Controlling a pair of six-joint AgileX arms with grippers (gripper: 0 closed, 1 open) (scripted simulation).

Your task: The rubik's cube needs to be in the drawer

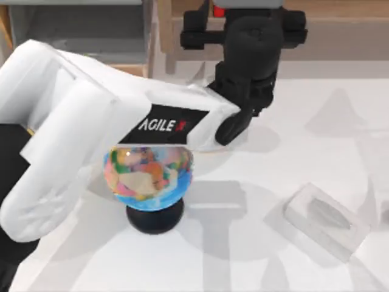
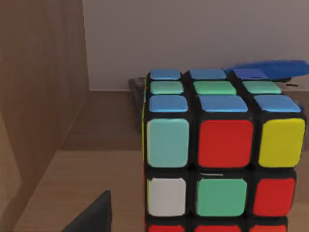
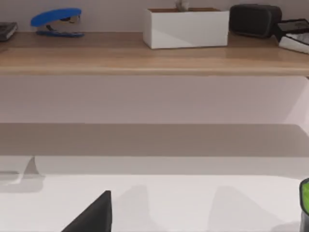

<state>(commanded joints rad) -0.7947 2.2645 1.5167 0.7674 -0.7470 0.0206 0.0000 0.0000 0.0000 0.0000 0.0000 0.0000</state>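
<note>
The white left AgileX arm reaches across the white desk [image 1: 292, 158] toward the long light-wood ledge [image 1: 340, 12] at its far edge, its black left tool [image 1: 240, 27] at the ledge. In the left wrist view the rubik's cube [image 2: 219, 154], a small black-gridded cube with red, green, blue, yellow and white stickers, looms close before the camera, resting on that wooden ledge. Whether the tool's fingers are closed on the cube, or merely near it, cannot be told from these views.

The job looks barely begun: the cube is on the ledge, not in the drawer [image 1: 91, 30], the grey-walled box with a light wooden front panel at the top view's upper left. Left to do, by this reading, are a sure grip, a lift, a carry leftward and a release inside the box.

A multicoloured globe on a black round base [image 1: 149, 173] stands on the desk under the arm's forearm and could be clipped on the swing. A pale flat tray [image 1: 322, 219] lies to the right, well apart. On the ledge sit a blue stapler [image 3: 57, 20], a white rectangular box [image 3: 186, 26] and a black case [image 3: 255, 19]. The right arm is parked facing the ledge.
</note>
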